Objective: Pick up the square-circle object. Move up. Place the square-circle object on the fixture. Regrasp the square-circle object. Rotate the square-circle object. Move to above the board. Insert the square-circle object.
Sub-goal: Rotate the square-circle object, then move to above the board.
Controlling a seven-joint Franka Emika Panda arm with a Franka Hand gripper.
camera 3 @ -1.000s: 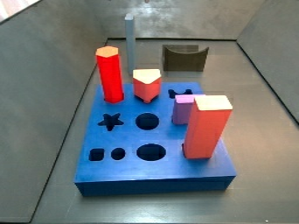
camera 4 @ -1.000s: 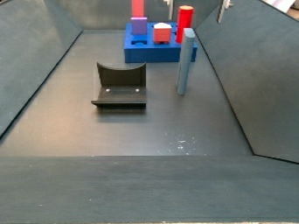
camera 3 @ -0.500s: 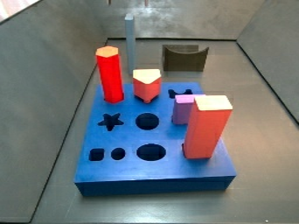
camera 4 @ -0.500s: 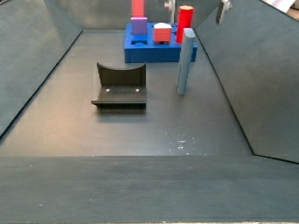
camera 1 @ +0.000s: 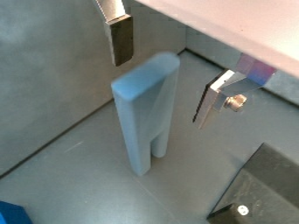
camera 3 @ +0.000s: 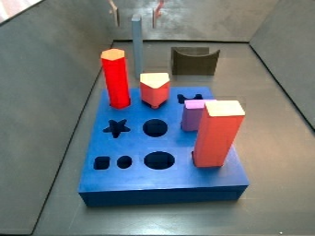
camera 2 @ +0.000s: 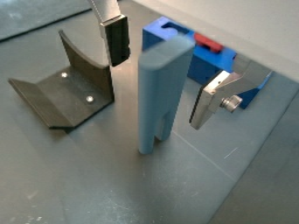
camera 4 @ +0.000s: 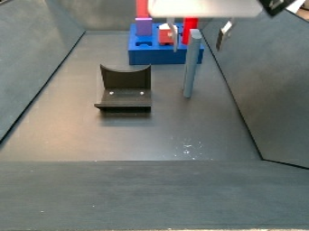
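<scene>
Beside the board's far edge, on the dark grey floor, the square-circle object, a long slender grey-blue bar split at its foot into two thin prongs, stands upright on its prong ends, free of any support. The gripper sits above and around its top: in both wrist views one silver finger with a dark pad is on one side of the bar and the other finger on the opposite side, each with a clear gap to it, so the jaws are wide open and hold nothing. That straddle looks like the line-up for the first pick, fingers facing the bar's broad faces so closing would clamp it square. The fixture, a dark olive-brown L-shaped block with a curved notch on top, stands apart from the bar on bare floor, notch up, ready to cradle the bar for the regrasp. The board, a thick blue square slab with star, round and square holes, carries a red hexagonal peg, a salmon rectangular block and smaller pegs; several holes are open. In a side view the gripper is mostly cut off at the frame edge, so how far down the bar the fingers reach is hard to tell, probably only the upper part. Task is at its start: nothing picked yet.
</scene>
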